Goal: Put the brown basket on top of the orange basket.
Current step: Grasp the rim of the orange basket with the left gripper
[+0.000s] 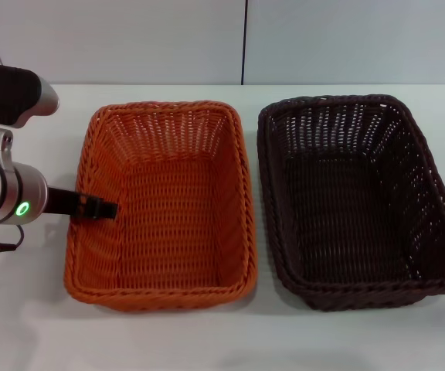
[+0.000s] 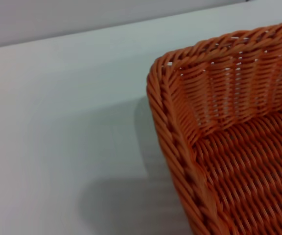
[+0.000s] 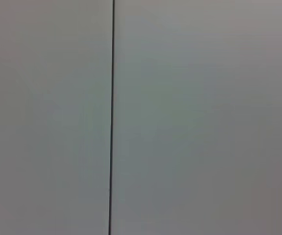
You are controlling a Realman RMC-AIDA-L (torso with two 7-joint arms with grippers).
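The orange basket (image 1: 164, 205) stands on the white table, left of centre in the head view, and is empty. The brown basket (image 1: 358, 197) stands just to its right, side by side with it and also empty. My left gripper (image 1: 99, 207) reaches in from the left and sits at the orange basket's left rim, about halfway along that side. The left wrist view shows a corner of the orange basket (image 2: 229, 122) close up. My right gripper is out of view; the right wrist view shows only a plain wall.
The white table (image 1: 22, 309) runs on all sides of the baskets, with bare surface in front and at the far left. A light wall with a dark vertical seam (image 1: 244, 42) stands behind the table.
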